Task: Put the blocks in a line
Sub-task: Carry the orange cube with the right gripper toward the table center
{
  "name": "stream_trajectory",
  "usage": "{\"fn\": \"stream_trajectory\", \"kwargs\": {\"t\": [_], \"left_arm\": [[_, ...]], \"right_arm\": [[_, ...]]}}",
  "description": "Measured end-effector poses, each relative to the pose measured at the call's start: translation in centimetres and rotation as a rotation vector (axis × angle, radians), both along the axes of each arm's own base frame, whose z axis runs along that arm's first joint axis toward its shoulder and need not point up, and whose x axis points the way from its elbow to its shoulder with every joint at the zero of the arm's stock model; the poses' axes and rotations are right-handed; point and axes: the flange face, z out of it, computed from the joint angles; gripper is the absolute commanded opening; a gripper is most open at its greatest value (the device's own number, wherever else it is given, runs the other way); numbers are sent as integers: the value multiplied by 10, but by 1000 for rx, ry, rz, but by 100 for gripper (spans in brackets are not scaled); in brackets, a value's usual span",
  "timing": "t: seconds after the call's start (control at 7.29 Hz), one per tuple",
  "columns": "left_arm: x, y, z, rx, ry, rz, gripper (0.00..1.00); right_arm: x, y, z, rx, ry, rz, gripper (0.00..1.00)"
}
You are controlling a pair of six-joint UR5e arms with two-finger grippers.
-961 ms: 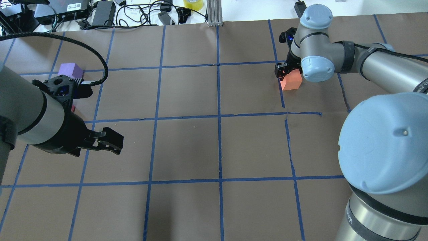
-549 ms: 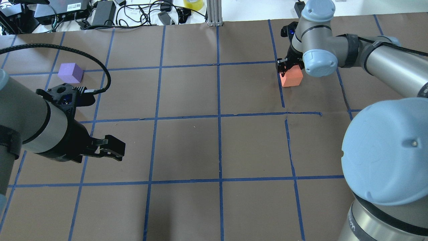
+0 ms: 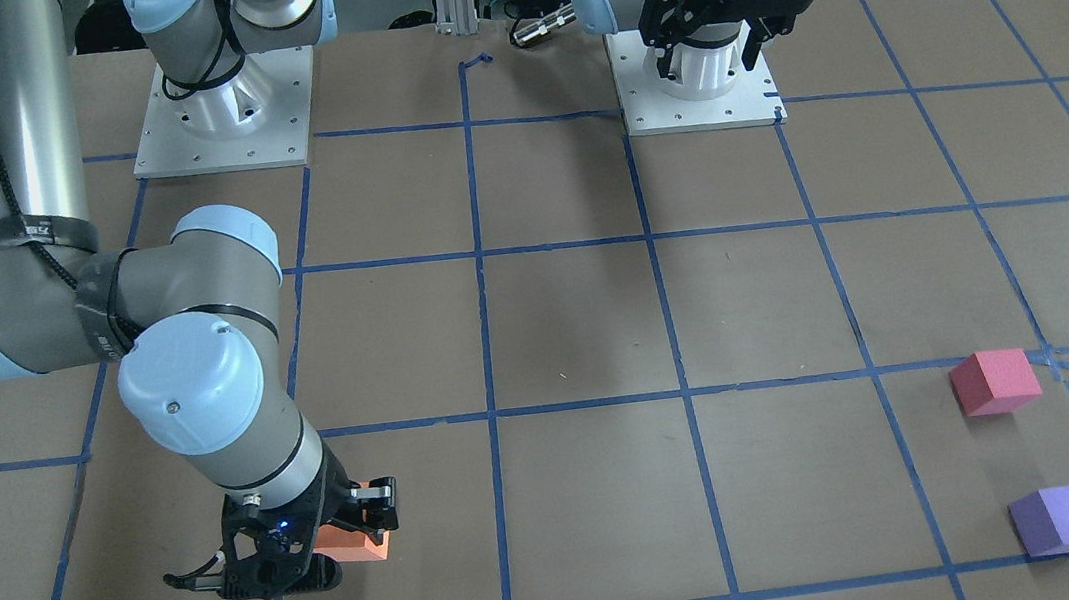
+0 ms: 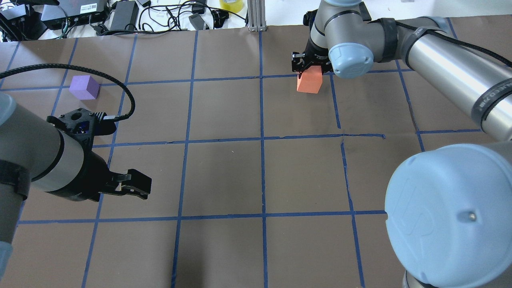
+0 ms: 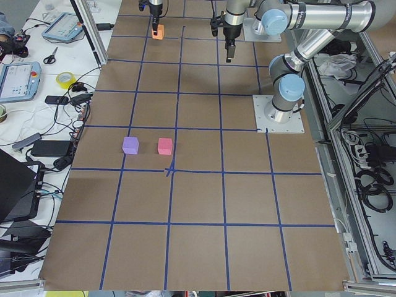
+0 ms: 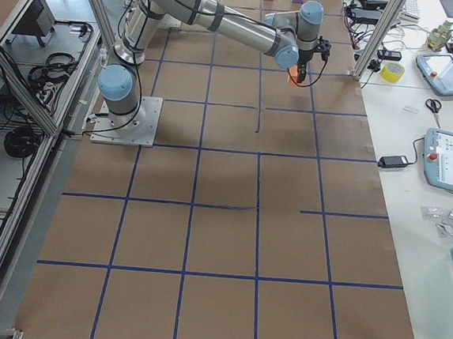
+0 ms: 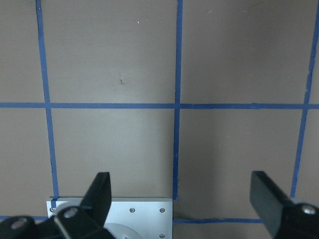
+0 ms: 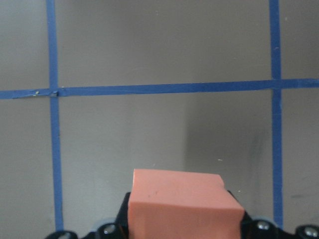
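Overhead exterior view: the right gripper (image 4: 308,69) clamps a small orange foam cube (image 4: 310,83), well above the brown blue-taped table (image 4: 224,112). The purple foam cube (image 4: 84,87) sits well apart towards the robot's left, with the pinkish-red foam cube (image 3: 995,380) near it. The left gripper (image 4: 134,186), nearer those two, is wide open and empty. Only bare table lies between.

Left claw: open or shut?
Open. The black two-finger left claw has its fingers spread wide in the wrist view, nothing held between them.
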Motion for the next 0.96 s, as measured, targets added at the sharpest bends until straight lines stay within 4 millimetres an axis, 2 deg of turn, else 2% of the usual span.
{"fn": "stream_trajectory", "kwargs": {"t": [0.14, 0.41, 0.69, 0.82, 0.96], "left_arm": [[1, -7, 7, -14, 1, 2, 100], [6, -32, 38, -67, 0, 3, 100], [10, -66, 65, -106, 2, -7, 100], [12, -82, 73, -114, 3, -8, 100], [13, -96, 81, -123, 3, -8, 100]], "right_arm": [[30, 3, 0, -9, -2, 17, 0], [89, 0, -10, -19, -6, 38, 0], [138, 0, -27, -16, -17, 31, 0], [156, 1, -34, -15, -21, 31, 4], [166, 1, -41, -12, -22, 33, 90]]}}
